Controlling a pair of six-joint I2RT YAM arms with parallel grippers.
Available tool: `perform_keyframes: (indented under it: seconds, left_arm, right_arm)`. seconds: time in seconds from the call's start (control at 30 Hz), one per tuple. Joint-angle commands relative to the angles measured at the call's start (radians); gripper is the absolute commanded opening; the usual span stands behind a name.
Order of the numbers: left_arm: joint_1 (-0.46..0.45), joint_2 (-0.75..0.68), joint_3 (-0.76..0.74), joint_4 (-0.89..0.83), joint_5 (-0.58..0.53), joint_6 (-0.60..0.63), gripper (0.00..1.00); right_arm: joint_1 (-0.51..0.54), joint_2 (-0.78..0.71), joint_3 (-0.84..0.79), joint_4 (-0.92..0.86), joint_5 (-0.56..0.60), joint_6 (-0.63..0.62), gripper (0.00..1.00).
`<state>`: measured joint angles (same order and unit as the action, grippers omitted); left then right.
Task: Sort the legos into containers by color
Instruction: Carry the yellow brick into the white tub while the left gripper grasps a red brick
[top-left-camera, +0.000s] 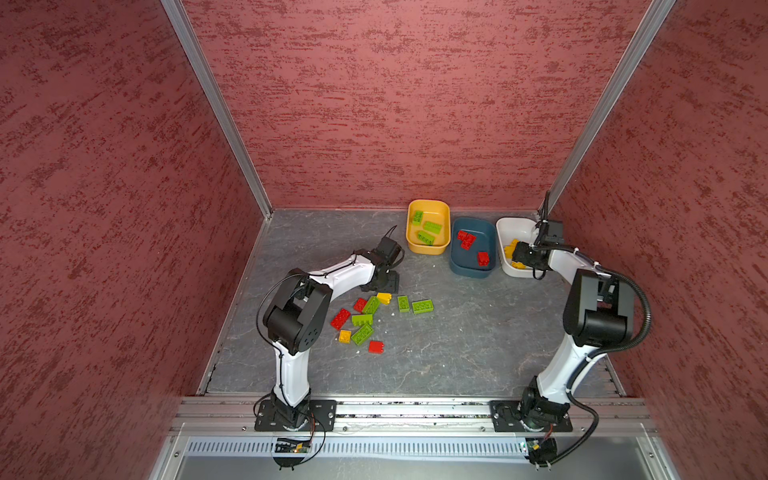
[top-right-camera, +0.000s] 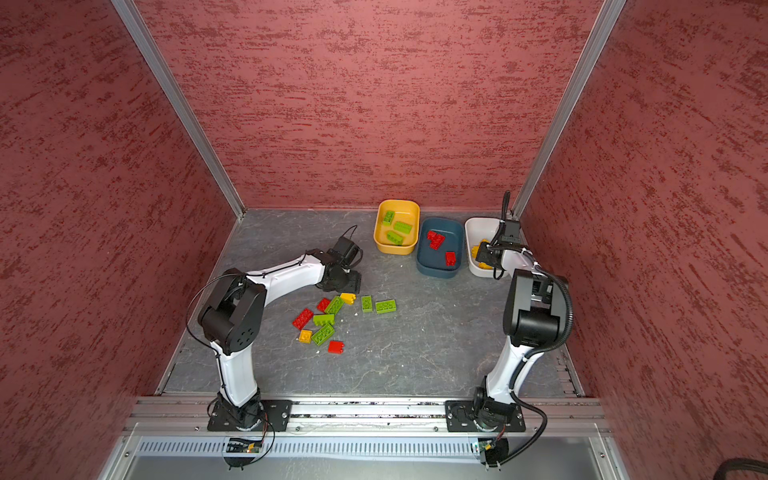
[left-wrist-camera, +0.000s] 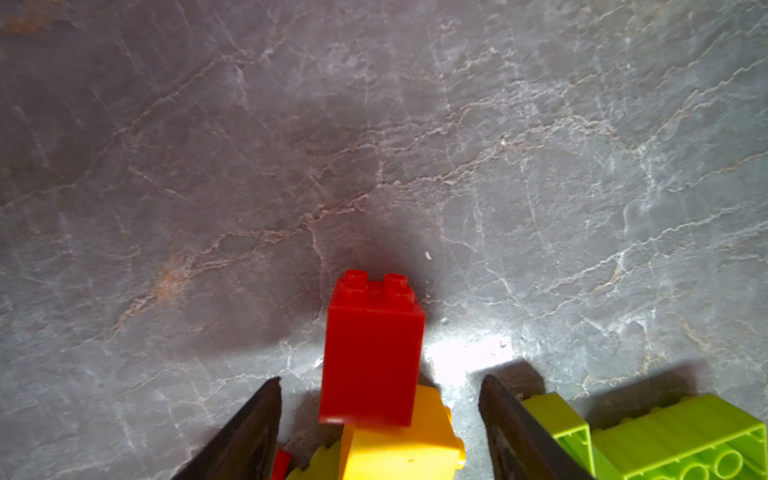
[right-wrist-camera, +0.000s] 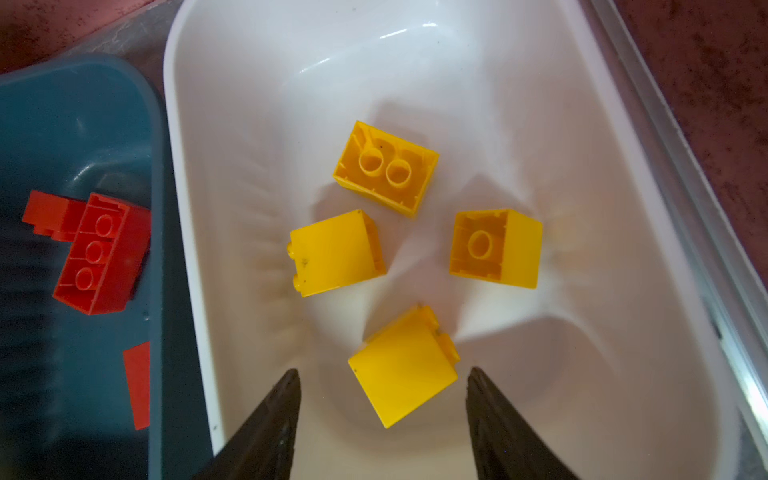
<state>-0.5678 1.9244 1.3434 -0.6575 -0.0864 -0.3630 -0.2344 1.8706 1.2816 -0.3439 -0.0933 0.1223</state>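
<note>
Between the fingertips of the left gripper (left-wrist-camera: 380, 379), a red brick (left-wrist-camera: 372, 353) covers part of a yellow brick (left-wrist-camera: 399, 449), itself cut off at the frame edge, as is a green brick (left-wrist-camera: 681, 440) outside one finger. In both top views the right gripper (top-left-camera: 521, 254) hides most of the yellow bricks (top-left-camera: 509, 248) beneath it in the white tub (top-left-camera: 506, 226).

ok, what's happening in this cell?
Colour sort in progress. The right end effector hangs open over the white tub, which holds four yellow legos. The left end effector is down at the loose pile, jaws apart around a red lego, not gripping. The yellow tub holds green legos, the teal tub red legos.
</note>
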Motion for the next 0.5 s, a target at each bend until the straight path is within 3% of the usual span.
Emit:
perform_keyframes:
  seconds: [0.0,0.2,0.27,0.37,0.47]
  left_arm:
    - [-0.004,0.020,0.020,-0.005,-0.004,-0.001,0.72]
    - [-0.004,0.037,0.025,0.003,-0.001,0.000,0.65]
    - [-0.004,0.044,0.029,0.006,-0.018,-0.002,0.65]
    - [-0.001,0.069,0.035,0.028,-0.053,0.001,0.64]
    - [-0.002,0.100,0.065,0.030,-0.064,-0.004,0.50]
  right_arm:
    - [0.004,-0.057,-0.015,-0.006,-0.017,-0.012,0.69]
    - [0.009,-0.150,-0.074,0.036,-0.089,0.020,0.84]
    - [0.010,-0.183,-0.100,0.058,-0.099,0.038,0.99]
    - [0.012,-0.227,-0.132,0.080,-0.119,0.062,0.99]
    - [0.013,-0.279,-0.167,0.104,-0.129,0.087,0.99]
